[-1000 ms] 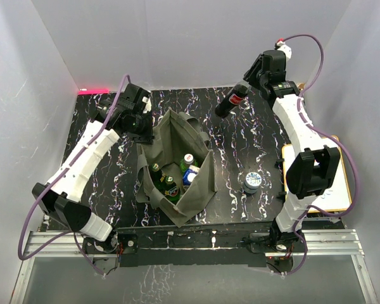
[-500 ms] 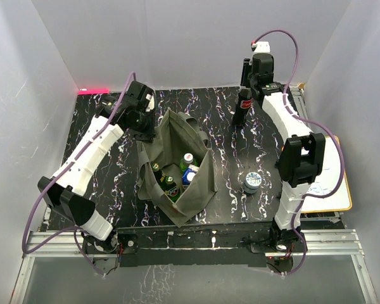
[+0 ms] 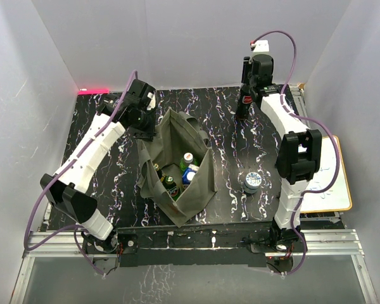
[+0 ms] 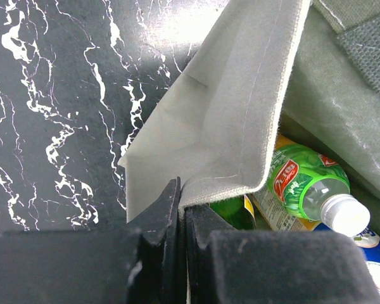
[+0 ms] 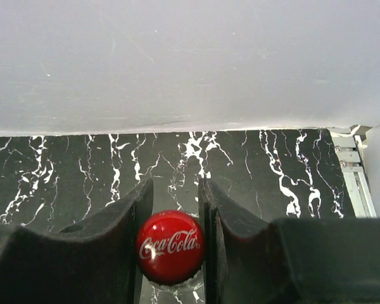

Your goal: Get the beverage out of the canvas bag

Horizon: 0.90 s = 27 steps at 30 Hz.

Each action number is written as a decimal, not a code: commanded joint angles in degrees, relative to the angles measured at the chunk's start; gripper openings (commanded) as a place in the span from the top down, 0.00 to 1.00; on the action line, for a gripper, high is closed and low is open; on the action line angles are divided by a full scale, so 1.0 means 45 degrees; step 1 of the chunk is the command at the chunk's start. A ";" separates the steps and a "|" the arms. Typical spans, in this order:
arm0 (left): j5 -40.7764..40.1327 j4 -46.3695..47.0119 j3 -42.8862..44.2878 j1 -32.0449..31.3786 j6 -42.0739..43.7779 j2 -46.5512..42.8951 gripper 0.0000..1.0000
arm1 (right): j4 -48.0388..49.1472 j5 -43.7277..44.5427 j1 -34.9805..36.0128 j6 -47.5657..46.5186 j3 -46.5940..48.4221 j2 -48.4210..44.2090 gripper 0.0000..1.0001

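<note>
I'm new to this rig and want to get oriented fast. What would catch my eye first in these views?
The olive-grey canvas bag sits in the middle of the table, gaping open with several bottles inside, and the left gripper pinches its rim. At the far edge, the right gripper clamps a red-capped Coca-Cola bottle upright, its fingers on either side of the cap.

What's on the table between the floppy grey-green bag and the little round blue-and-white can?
Nothing. In the top view, only bare black marbled tabletop lies between the olive-grey canvas bag and the small blue-and-white can.
</note>
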 commanded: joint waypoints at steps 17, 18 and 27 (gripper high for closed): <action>-0.0339 0.0137 0.0676 -0.0012 0.0195 0.0039 1.00 | 0.0214 0.0632 -0.0070 0.1732 -0.1457 -0.4047 0.08; -0.0322 0.0164 0.0674 -0.0020 0.0210 0.0017 1.00 | -0.0261 0.0266 -0.0062 0.2279 -0.1891 -0.4547 0.08; 0.0523 0.1059 -0.0115 -0.0012 -0.0395 -0.0418 1.00 | -0.3204 -0.3813 0.0055 0.5179 -0.8503 -1.1009 0.07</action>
